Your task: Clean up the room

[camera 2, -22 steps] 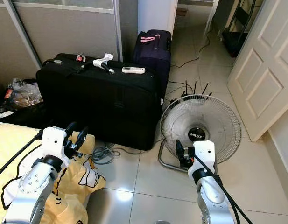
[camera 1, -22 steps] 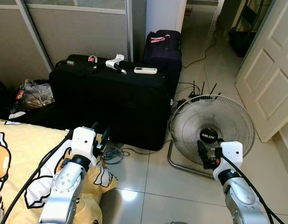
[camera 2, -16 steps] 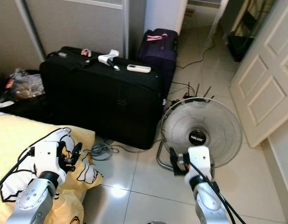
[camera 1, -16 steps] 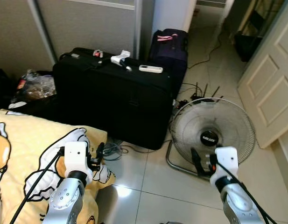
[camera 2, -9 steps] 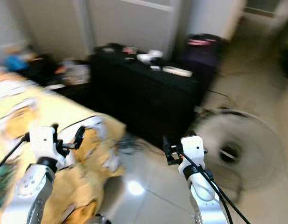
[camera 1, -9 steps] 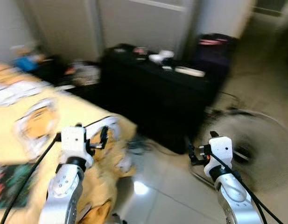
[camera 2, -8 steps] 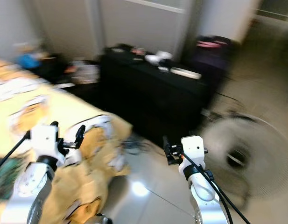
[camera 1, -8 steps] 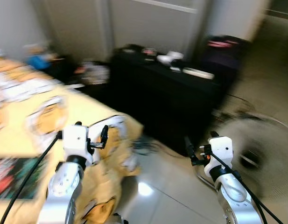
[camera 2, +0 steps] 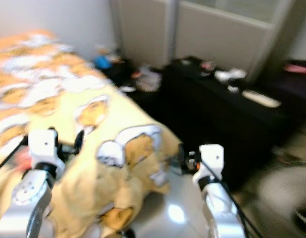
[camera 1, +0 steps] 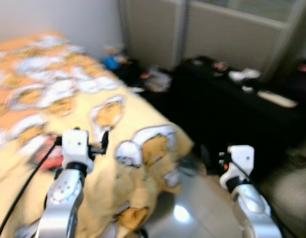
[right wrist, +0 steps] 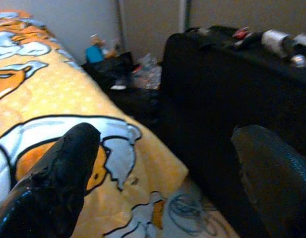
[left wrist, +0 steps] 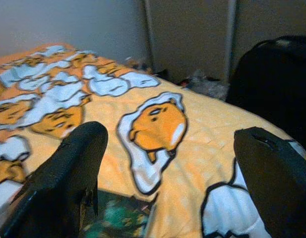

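A bed with a yellow cartoon-print blanket [camera 1: 68,99] fills the left of the blurred head views. A flat dark green and red item [left wrist: 118,220] lies on the blanket, just below my left gripper [camera 1: 103,142]. That gripper hovers open over the blanket with nothing between its fingers [left wrist: 68,183]. My right gripper [camera 1: 206,152] is held open and empty beyond the bed's corner, over the tiled floor. Its fingers [right wrist: 58,183] point towards the black suitcase [camera 1: 242,114]. A white remote [camera 1: 276,98] and small items lie on top of the suitcase.
Clutter sits on the floor between bed and wall: a blue object [camera 1: 110,62] and a crinkled bag [camera 1: 157,79]. A coiled cable [right wrist: 185,210] lies on the tiles by the bed corner. The floor fan [camera 2: 286,198] is at the lower right.
The whole view has swung to the left: the bed now fills the left, while suitcase and fan slid right. Both grippers stay open and empty.
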### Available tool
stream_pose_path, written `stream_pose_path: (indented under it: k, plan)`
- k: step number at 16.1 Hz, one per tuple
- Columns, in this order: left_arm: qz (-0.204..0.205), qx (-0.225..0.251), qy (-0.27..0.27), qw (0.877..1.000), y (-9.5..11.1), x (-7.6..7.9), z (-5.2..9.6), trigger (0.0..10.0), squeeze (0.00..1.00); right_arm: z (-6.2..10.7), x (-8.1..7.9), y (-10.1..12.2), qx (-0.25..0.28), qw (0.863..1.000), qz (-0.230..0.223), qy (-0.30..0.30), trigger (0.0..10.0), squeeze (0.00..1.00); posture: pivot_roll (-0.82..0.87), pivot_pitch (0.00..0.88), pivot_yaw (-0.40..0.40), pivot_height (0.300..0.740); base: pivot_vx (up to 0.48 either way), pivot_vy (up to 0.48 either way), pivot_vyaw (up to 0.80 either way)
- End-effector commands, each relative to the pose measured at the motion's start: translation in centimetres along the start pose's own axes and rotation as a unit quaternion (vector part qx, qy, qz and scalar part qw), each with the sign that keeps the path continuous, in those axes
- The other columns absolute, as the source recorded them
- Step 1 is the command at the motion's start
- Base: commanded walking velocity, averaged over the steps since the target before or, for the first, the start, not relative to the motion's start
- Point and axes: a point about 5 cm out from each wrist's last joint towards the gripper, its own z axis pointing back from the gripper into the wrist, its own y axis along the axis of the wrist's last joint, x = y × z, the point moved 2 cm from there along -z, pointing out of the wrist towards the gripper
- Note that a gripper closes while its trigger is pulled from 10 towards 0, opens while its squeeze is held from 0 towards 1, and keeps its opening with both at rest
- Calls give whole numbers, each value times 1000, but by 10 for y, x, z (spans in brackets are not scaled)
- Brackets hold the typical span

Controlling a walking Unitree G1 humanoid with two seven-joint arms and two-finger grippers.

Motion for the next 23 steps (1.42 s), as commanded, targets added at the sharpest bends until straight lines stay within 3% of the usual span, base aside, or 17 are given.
stream_pose_path:
  k: [1, 8, 11, 12, 13, 16, 17, 20, 23]
  plan:
    - [-12, 8, 0, 1000, 5, -2, -1, 10000, 0, 0, -5, 2, 1, 1000, -8, 10, 10000, 1000, -29, 0, 39, 740, 0, 0, 800]
    - [-26, 2, -13, 1000, 3, 3, 1, 10000, 0, -6, -3, 4, -6, 1000, -4, 20, 10000, 1000, -16, 0, 32, 740, 0, 0, 800]
    - [-30, 0, -14, 999, 3, 4, 1, 10000, 0, -6, 0, 2, -9, 1000, -8, -6, 10000, 1000, -15, 0, 33, 740, 0, 279, 267]
    - [-33, -1, -20, 999, 3, 4, 0, 10000, 0, -6, 1, 4, -3, 1000, -17, -22, 10000, 741, -17, 0, 37, 740, 0, 281, 0]
    - [-34, 0, -23, 999, 4, 5, -3, 10000, 0, -7, 6, 6, 6, 999, -21, -49, 10000, 0, -26, 0, 45, 740, 0, 274, 0]
    - [-33, -1, -28, 999, 5, 8, -8, 10000, 0, -5, 15, 11, 17, 997, -24, -75, 10000, 0, -42, 0, 57, 740, 0, 277, 0]
    - [-28, -7, -29, 999, 1, 9, -7, 10000, 0, -3, 17, 11, 14, 996, 23, -80, 10000, 0, -50, 0, 61, 740, 0, 277, 0]
    - [-26, -11, -29, 999, -3, 9, -6, 10000, 0, 0, 11, 9, 11, 998, -40, -43, 10000, 0, -52, 0, 55, 740, 0, 277, 0]
    - [-22, -13, -27, 999, -4, 9, -5, 10000, 0, 0, 6, 12, 11, 999, -29, -27, 10000, 0, -56, 0, 49, 740, 0, 280, 0]
